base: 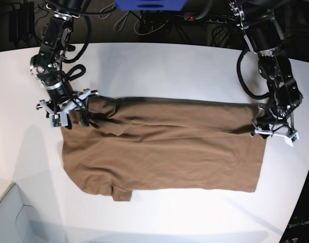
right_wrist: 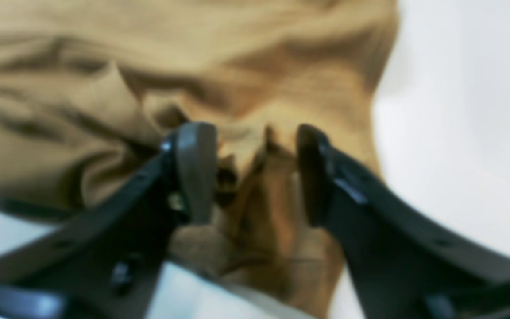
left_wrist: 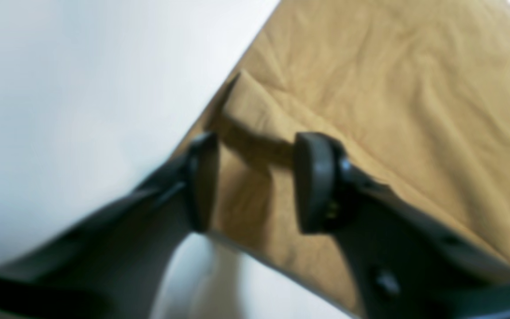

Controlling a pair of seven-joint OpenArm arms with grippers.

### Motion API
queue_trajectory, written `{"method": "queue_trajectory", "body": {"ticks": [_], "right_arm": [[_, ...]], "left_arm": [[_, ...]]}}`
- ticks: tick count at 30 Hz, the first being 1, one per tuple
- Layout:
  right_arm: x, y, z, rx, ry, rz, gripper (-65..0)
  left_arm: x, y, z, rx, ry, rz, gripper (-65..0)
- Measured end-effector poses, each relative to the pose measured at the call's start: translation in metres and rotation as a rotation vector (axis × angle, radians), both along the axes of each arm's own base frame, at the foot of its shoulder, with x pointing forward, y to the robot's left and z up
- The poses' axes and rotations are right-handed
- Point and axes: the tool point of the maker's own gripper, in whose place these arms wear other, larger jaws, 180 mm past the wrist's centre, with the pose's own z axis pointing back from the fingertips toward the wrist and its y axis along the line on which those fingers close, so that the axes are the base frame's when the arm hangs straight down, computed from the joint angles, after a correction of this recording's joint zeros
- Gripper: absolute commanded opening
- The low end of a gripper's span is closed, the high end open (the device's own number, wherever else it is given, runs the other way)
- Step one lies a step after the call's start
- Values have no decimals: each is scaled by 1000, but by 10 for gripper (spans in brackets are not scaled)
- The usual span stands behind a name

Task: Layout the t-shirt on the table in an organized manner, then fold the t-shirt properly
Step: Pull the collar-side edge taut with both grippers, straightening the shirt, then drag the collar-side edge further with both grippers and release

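The brown t-shirt (base: 164, 147) lies spread lengthwise on the white table (base: 169, 66), its far long edge folded over toward the middle. One sleeve sticks out at the near left. My right gripper (base: 79, 110) stands at the shirt's far-left corner. In the right wrist view its jaws (right_wrist: 251, 133) are apart, with bunched cloth (right_wrist: 82, 102) loose between and below them. My left gripper (base: 264, 124) is at the shirt's far-right corner. In the left wrist view this gripper (left_wrist: 257, 141) is open over a raised fold of the shirt (left_wrist: 392, 88), beside bare table (left_wrist: 60, 88).
Dark cables and equipment (base: 144, 23) line the space behind the table's curved far edge, under a blue object (base: 149, 4). A pale box corner (base: 12, 217) shows at the near left. The table's right edge runs close to my left arm (base: 276, 76).
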Motion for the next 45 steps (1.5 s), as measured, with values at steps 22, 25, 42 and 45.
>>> {"method": "queue_trajectory", "body": {"ticks": [22, 25, 42, 45], "right_arm": [[-59, -4, -5, -51, 59, 1, -261], [-61, -4, -7, -51, 67, 2, -261], [-78, -12, -51, -1, 182, -32, -257], [-68, -15, -48, -6, 162, -27, -257]], "left_arm": [[-44, 12, -24, 74, 34, 19, -221], [-46, 13, -34, 66, 56, 25, -224], [-29, 21, -40, 78, 11, 48, -650], [-29, 21, -40, 78, 11, 48, -645]]}}
